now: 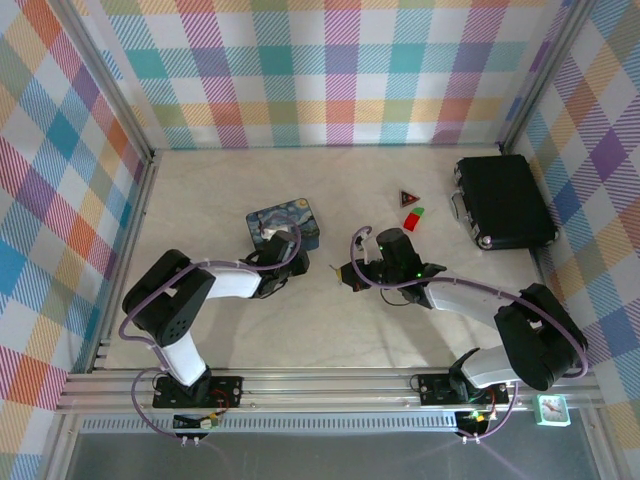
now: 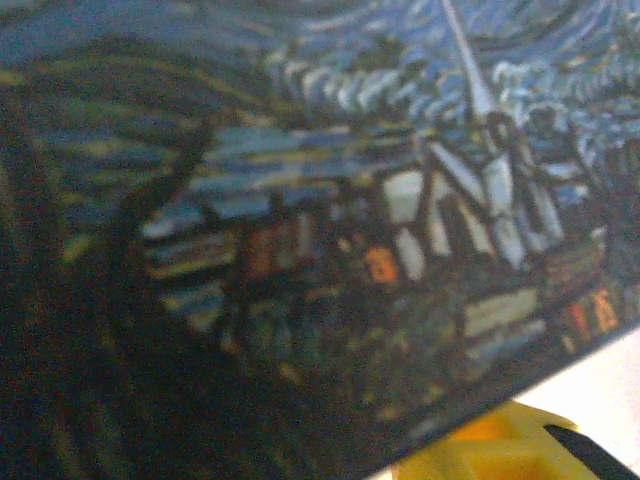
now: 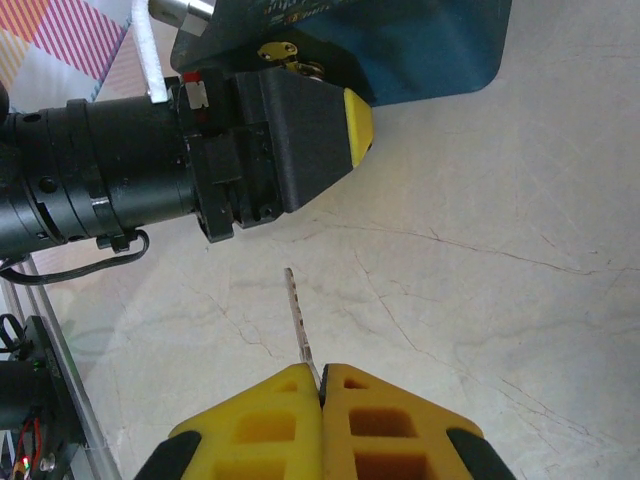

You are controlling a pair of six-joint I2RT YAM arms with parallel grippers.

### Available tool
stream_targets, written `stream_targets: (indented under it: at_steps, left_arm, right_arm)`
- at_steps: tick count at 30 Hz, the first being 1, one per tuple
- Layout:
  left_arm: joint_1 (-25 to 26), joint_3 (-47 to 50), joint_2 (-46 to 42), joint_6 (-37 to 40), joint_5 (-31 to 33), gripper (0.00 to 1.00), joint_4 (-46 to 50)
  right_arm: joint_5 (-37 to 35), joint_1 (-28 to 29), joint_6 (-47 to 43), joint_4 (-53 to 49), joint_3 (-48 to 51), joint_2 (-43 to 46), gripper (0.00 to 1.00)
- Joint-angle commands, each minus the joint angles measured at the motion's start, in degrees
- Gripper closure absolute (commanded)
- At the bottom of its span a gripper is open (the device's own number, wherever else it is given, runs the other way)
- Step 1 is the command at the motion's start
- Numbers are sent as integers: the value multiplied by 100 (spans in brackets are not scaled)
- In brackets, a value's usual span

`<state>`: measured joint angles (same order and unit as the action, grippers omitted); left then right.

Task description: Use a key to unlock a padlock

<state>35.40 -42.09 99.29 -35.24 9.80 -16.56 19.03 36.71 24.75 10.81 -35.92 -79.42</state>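
Key gripped, padlock waiting at the tin: the approach step.

The left pincer [image 3: 356, 126] hangs at the edge of the blue painted tin [image 3: 420, 50]. Its jaws are partly open; whether they are closing I cannot tell. The small brassy padlock [image 3: 283, 52] sits just beyond its tip, against the tin, and I cannot tell if it is gripped. The right pincer [image 3: 321, 378] is clamped on the key [image 3: 297, 315], with the blade pointing forward over the counter [image 3: 500, 250], apart from the padlock. Next, I judge, the padlock must be steadied and the blade aimed squarely at the keyway, which is hidden here.
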Motion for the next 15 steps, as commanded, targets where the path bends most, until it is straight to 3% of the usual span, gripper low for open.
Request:
stream_targets:
  at_steps: [1, 7, 15]
  left_arm:
    - [10, -205, 462, -127, 4, 66, -179]
    - [2, -388, 642, -254, 21, 73, 27]
    - [-77, -636, 515, -579, -588, 93, 377]
  right_arm:
    - [-12, -30, 42, 89, 100, -29, 100]
    - [-38, -32, 84, 211, 96, -142, 100]
    - [-225, -32, 407, 434, 135, -384, 100]
